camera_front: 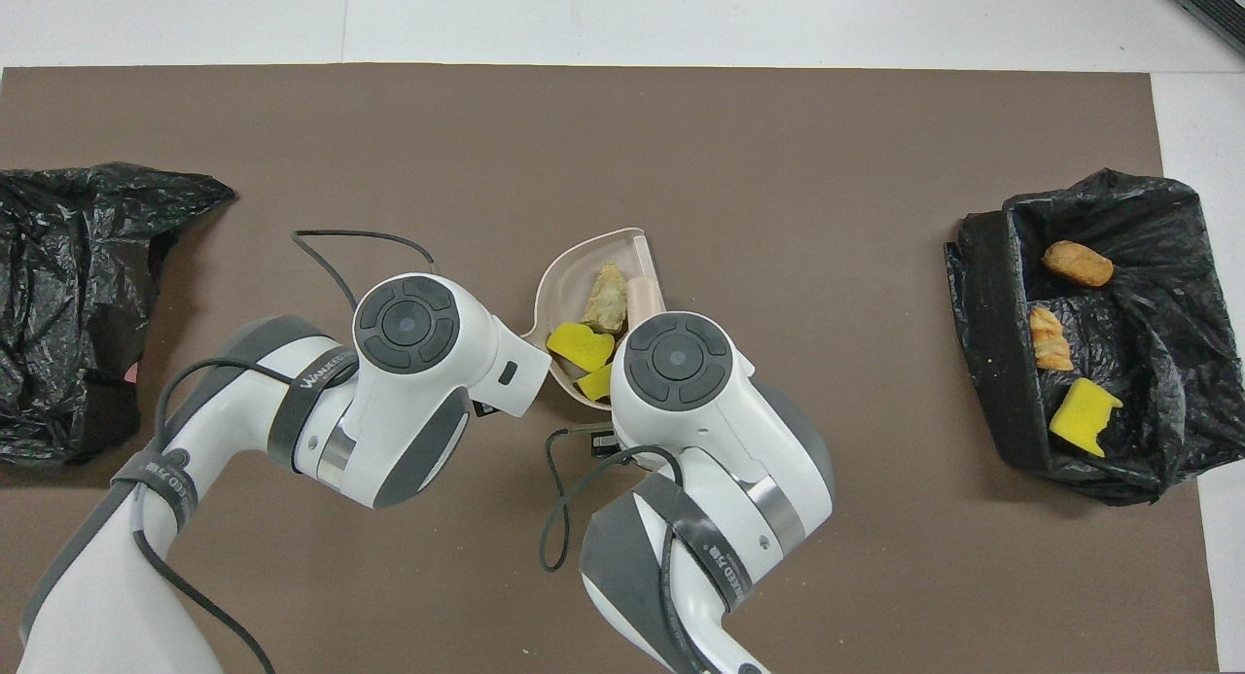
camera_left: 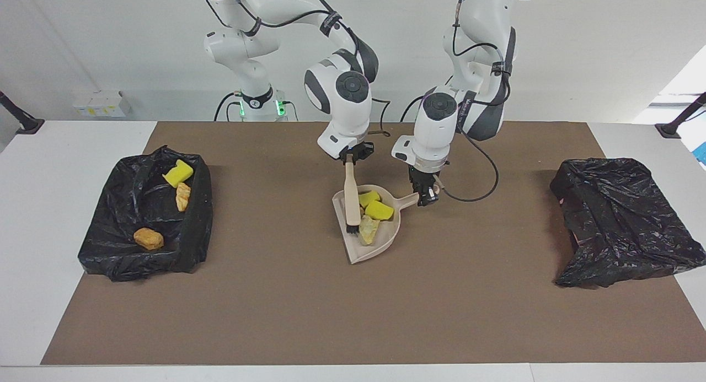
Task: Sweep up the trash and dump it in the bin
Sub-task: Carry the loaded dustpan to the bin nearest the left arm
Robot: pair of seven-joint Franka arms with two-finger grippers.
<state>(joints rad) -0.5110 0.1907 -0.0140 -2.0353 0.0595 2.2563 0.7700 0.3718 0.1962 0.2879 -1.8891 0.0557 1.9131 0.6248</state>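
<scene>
Near the middle of the facing frame a beige dustpan [camera_left: 368, 227] lay on the brown mat [camera_left: 353, 316]. Inside it were two yellow sponge chunks [camera_left: 375, 205] and a tan lump [camera_left: 368, 230]; the overhead frame showed the same pile [camera_front: 588, 338]. Three more scraps [camera_left: 177, 173] lay in the open black bin [camera_left: 110, 244] at the left of the facing frame. A second black bag [camera_left: 623, 222] sat at the right of it.

The right gripper [camera_left: 352, 157], just above the pan, had its fingers closed on the handle of a brush [camera_left: 349, 197], whose bristles reached down into the pan beside the scraps. The left gripper [camera_left: 423, 194] was closed tightly on the pan's handle, at the upper right side of the pan.

I judge that the scraps are very light and soft, the sponge springy, so they could roll or bounce out at the pan's open lip. They should not be taken directly. The stiff pan should be held by its handle and kept tilted back while it goes to the bin, with the brush as a guard.
</scene>
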